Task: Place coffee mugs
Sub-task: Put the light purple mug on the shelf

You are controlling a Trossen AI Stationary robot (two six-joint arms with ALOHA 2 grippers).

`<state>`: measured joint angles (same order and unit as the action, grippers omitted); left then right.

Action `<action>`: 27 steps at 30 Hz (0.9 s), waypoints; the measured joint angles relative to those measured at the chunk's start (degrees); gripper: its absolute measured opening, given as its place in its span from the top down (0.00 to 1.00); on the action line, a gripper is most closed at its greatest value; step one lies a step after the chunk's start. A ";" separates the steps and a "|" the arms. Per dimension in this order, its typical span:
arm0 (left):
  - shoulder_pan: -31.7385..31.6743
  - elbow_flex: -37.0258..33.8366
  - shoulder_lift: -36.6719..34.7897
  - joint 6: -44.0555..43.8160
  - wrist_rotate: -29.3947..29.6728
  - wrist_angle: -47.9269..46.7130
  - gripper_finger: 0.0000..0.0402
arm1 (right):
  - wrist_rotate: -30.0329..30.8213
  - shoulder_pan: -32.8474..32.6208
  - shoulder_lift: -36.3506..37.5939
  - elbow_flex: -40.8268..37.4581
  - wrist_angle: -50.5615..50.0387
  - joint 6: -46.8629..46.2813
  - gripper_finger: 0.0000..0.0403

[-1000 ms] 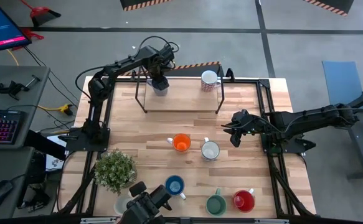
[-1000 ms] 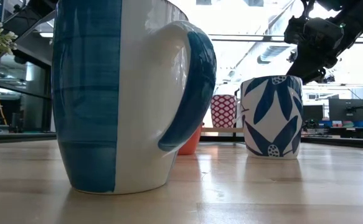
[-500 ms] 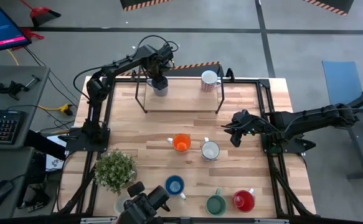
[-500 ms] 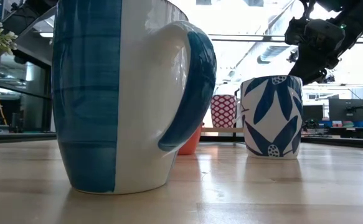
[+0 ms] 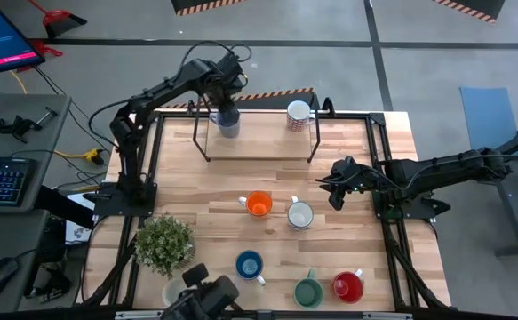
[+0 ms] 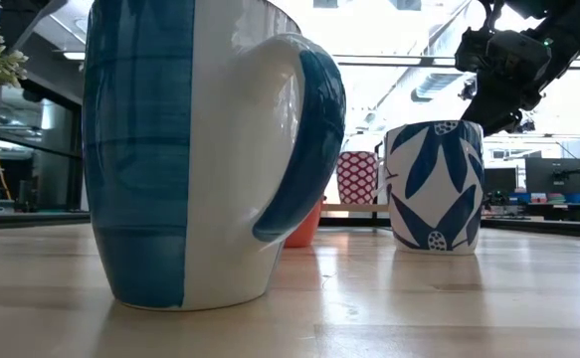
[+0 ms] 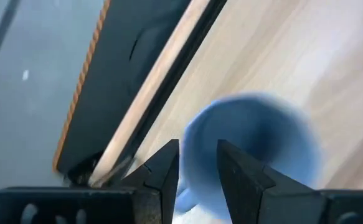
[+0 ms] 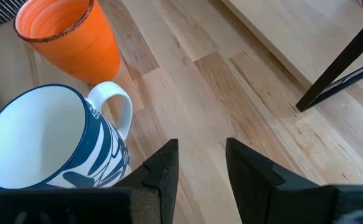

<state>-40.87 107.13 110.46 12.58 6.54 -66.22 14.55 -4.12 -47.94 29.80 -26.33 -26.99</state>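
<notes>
My left gripper point(image 5: 227, 110) is at the table's far left, over a grey-blue mug point(image 5: 230, 127) that stands on a raised wooden shelf point(image 5: 259, 140). In the left wrist view the gripper point(image 7: 198, 150) is slightly open, with one finger on each side of the mug's wall point(image 7: 197, 134). A white mug with a red pattern point(image 5: 299, 114) stands at the shelf's right end. On the table stand an orange mug point(image 5: 259, 204), a white mug with a blue leaf pattern point(image 5: 300, 214), a blue mug point(image 5: 249, 265), a green mug point(image 5: 308, 292) and a red mug point(image 5: 348, 285). My right gripper point(image 5: 332, 189) is open and empty, right of the leaf-pattern mug. My left gripper comes at the grey-blue mug from above, one finger point(image 7: 240, 177) over its hollow and the other point(image 7: 162, 171) outside its wall. I cannot tell whether the fingers touch the wall. The mug stands upright on the shelf.
A potted green plant point(image 5: 163, 242) stands at the near left, with a pale mug point(image 5: 173, 291) beside it, partly hidden by a black jointed device. The shelf's black legs point(image 8: 337, 74) stand on the table. There is bare wood between the shelf and the mugs.
My left arm's upper links have swung toward the table's far left corner, while its gripper has stayed over the grey-blue mug. The mug has kept its place on the shelf.
</notes>
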 joint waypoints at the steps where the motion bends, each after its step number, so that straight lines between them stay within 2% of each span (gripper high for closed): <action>1: 0.46 0.00 -0.67 0.00 -0.96 1.54 0.75 | 0.00 0.00 -0.01 0.00 0.00 0.03 0.72; 8: 5.89 0.00 -1.43 3.22 -6.50 6.91 0.75 | 0.00 0.00 0.01 0.00 0.00 0.10 0.72; 13: 8.58 -0.02 0.95 4.62 -5.96 8.41 0.75 | 0.01 0.00 0.00 0.00 -0.04 0.22 0.72; 27: 7.92 -0.04 6.18 5.35 -0.13 5.84 0.75 | -0.63 -0.04 0.00 0.00 -0.09 -0.14 0.72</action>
<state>-32.95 107.09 116.64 17.93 6.41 -60.38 13.91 -4.16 -47.94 29.80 -26.41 -27.13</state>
